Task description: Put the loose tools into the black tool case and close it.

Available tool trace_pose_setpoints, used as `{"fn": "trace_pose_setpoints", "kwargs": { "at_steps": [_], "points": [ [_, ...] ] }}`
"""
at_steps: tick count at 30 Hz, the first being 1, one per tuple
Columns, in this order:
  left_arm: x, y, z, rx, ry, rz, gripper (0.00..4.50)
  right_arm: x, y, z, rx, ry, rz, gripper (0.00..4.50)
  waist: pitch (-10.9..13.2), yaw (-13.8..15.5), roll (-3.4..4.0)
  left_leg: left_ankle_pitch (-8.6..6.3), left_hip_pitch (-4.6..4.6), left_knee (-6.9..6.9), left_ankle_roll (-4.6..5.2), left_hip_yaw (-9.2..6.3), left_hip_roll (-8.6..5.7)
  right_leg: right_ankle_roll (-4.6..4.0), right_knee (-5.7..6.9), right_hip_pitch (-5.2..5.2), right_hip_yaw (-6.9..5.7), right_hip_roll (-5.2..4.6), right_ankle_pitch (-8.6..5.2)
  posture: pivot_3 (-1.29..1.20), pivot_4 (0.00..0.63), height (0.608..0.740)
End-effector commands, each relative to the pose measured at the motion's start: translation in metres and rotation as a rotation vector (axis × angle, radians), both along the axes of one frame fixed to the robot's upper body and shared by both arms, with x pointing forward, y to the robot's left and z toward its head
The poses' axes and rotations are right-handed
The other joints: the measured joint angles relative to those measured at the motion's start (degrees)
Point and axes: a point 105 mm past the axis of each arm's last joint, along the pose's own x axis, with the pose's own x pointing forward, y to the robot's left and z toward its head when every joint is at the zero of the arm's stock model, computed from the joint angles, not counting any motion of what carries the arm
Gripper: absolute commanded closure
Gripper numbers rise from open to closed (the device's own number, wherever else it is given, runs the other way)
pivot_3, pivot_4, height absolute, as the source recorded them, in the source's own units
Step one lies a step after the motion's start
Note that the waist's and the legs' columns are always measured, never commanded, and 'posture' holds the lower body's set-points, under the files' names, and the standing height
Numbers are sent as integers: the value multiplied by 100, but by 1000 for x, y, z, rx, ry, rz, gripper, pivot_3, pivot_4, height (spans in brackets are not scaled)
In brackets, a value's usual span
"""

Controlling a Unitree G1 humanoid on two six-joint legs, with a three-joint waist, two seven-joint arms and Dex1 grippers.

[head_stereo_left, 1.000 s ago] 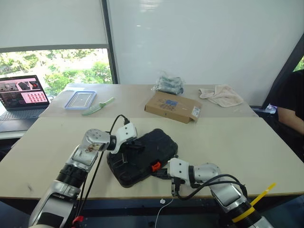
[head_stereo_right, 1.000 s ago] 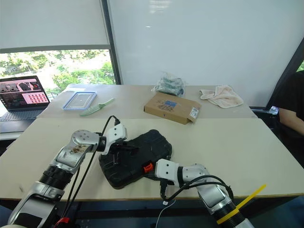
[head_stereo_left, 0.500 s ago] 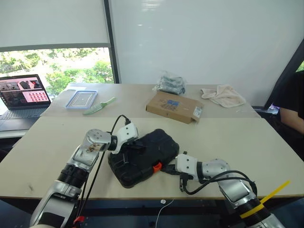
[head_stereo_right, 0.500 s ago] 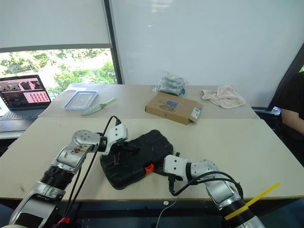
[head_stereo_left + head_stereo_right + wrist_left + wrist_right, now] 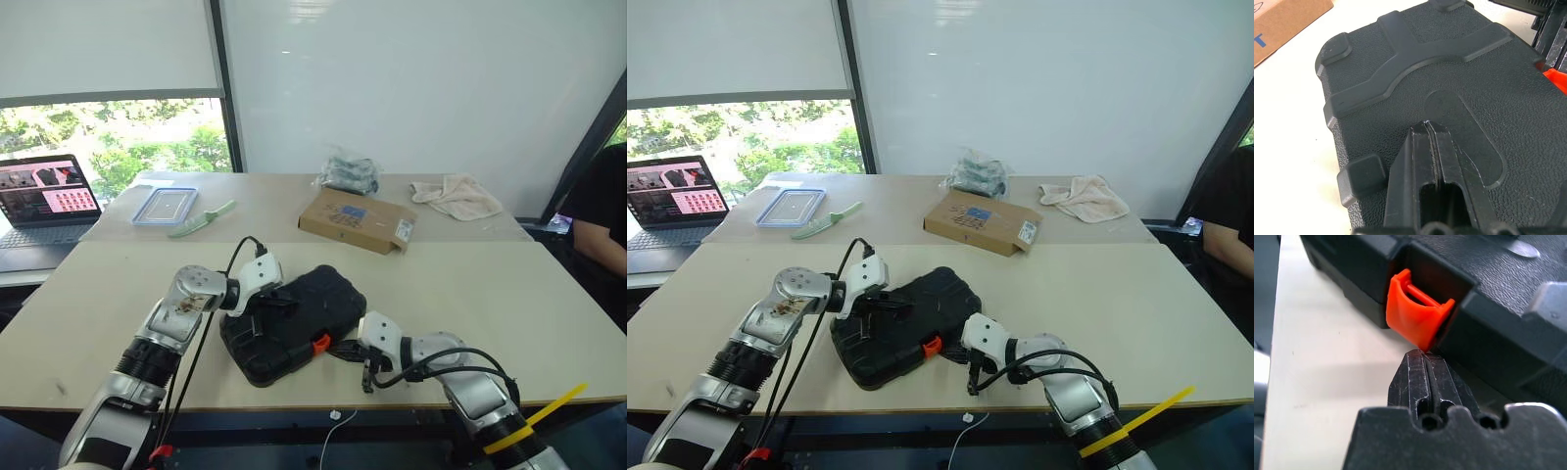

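Both end effectors have their fingers pressed together: the left end effector [image 5: 1429,128] rests on the closed black tool case's [image 5: 294,318] lid, the right end effector [image 5: 1426,358] tips touch its orange latch [image 5: 1418,318] at the surface's [image 5: 509,294] near edge, bare surface beyond.

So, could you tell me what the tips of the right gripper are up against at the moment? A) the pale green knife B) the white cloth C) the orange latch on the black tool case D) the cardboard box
C: the right gripper, fingers shut, has its tips at the lower edge of the orange latch on the front of the closed black tool case.
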Motion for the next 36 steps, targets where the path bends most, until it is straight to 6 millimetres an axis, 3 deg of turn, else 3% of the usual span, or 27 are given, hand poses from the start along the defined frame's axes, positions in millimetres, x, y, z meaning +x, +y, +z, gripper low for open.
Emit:
{"fn": "trace_pose_setpoints", "kwargs": {
  "at_steps": [1,7,10,17,18,20,22,25,26,30,32,36],
  "points": [
    [-22,15,-77,127,281,62,4500,-2,13,53,178,-120,26,4484,1,2,2,0,-1,0,0,0,0,0,0,-1,1,-1,0,0,150,740],
    [-21,14,-76,59,254,88,4500,3,13,56,227,-89,-10,4484,2,-40,2,0,-1,-1,0,-1,6,0,1,-7,1,-3,1,0,150,740],
    [-17,11,-52,-139,202,112,4500,-4,5,53,209,-81,11,4484,4,-58,13,0,2,-2,-1,-1,16,0,3,-7,2,-5,2,0,150,740],
    [-28,54,-1,-344,-8,144,4500,-25,-40,58,201,-51,-19,4484,17,-64,28,-3,-26,-67,-7,10,-14,-9,-5,-58,6,-30,20,0,150,740],
    [-32,61,3,-347,-20,154,4243,-27,-48,59,191,-67,-32,4496,19,-72,29,-5,-33,-71,-10,13,-16,-9,-4,-68,6,-30,20,0,150,740],
    [-43,82,7,-323,-38,187,3730,-31,-65,58,168,-67,-60,3906,21,-92,29,-5,-60,-75,-12,11,-18,-14,-7,-93,4,-18,17,0,150,740],
    [-53,102,7,-282,-43,229,2982,-32,-82,58,135,-87,-92,3340,32,-100,33,-8,-65,-77,-14,10,-14,-18,-13,-98,4,-6,8,0,150,740],
    [-79,147,-4,-177,-40,316,1797,-28,-122,58,64,-159,-196,2251,46,-79,22,-17,-82,-82,-17,4,-11,-14,-23,-112,-1,1,-4,0,150,740],
    [-84,153,-5,-161,-34,331,1596,-27,-130,57,43,-179,-214,2025,47,-74,24,-19,-81,-81,-20,5,-11,-14,-27,-111,-2,0,-4,0,150,740],
    [-96,174,-10,-89,-109,380,114,-35,-149,53,12,-202,-163,576,95,-23,14,-34,-89,-81,-10,14,-16,-5,-51,-111,-8,-13,-9,0,150,740],
    [-99,180,-11,-84,-131,407,0,-38,-157,49,-7,-181,-167,66,113,33,-14,-33,-96,-74,-13,7,-15,-5,-52,-112,-18,-12,-6,0,150,740],
    [-103,182,-11,-105,-158,442,0,-35,-164,52,6,-192,-193,66,121,84,-23,-33,-98,-71,-12,9,-21,-3,-54,-109,-23,-30,-2,0,150,740]
  ]
}}
